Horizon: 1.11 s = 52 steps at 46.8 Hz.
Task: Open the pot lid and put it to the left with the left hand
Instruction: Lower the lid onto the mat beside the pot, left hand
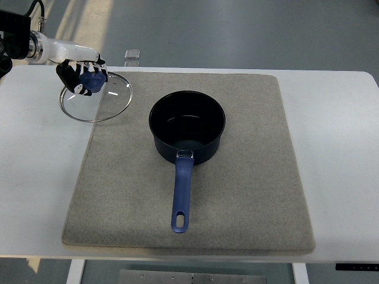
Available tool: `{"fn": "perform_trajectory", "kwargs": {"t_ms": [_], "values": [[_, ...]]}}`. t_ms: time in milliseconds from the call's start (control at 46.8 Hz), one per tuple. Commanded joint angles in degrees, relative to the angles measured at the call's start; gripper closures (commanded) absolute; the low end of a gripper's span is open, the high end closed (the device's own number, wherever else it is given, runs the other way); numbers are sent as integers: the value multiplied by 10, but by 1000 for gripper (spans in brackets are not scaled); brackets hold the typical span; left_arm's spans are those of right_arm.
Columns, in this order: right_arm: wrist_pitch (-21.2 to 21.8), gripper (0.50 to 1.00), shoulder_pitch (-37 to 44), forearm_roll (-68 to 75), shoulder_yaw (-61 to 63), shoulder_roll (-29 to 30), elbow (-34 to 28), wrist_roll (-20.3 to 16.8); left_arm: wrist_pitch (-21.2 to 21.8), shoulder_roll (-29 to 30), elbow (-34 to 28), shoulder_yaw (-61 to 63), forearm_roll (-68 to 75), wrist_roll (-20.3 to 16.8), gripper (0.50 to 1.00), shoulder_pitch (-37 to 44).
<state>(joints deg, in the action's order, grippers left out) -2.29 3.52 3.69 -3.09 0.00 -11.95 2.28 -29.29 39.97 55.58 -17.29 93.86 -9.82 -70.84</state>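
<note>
1. 1 hand is seen in the top view: the left hand [82, 76], reaching in from the upper left corner on a white arm.
2. Its dark fingers [70, 78] are curled around the blue knob [92, 80] of the glass lid [96, 96], so the lid is gripped by its knob.
3. The lid is held at the far left corner of the grey mat [237, 195], with its left part over the bare white table [35, 171] and its right part over the mat. Whether its rim touches the surface cannot be told.
4. The lid is well clear of the pot [187, 125], to the pot's left and slightly farther from the robot.
5. The pot, dark blue, stands uncovered near the middle of the mat, and its dark inside is visible.
6. The pot's blue handle [182, 195] is pointed toward the near edge of the mat, with a hanging hole at its end.
7. 1 small clear object [132, 55] is seen just beyond the table's far edge; what it is cannot be told.
</note>
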Motion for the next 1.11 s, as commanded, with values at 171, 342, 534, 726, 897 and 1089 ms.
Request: {"fn": "perform_trajectory", "kwargs": {"t_ms": [171,342,534,726,897,1089], "values": [[0,585,0,0,0,0,0,0,20,-49,-35,4,3,1,1000,25],[0,585,0,0,0,0,0,0,54,-59,-41,5,3,1,1000,36],[1,585,0,0,0,0,0,0,69,-67,-41,6,4,1,1000,40],[0,585,0,0,0,0,0,0,70,-75,-41,6,1,1,849,43],[0,585,0,0,0,0,0,0,71,-75,-40,6,-4,1,622,43],[0,585,0,0,0,0,0,0,70,-73,-39,5,-16,-2,510,43]]}}
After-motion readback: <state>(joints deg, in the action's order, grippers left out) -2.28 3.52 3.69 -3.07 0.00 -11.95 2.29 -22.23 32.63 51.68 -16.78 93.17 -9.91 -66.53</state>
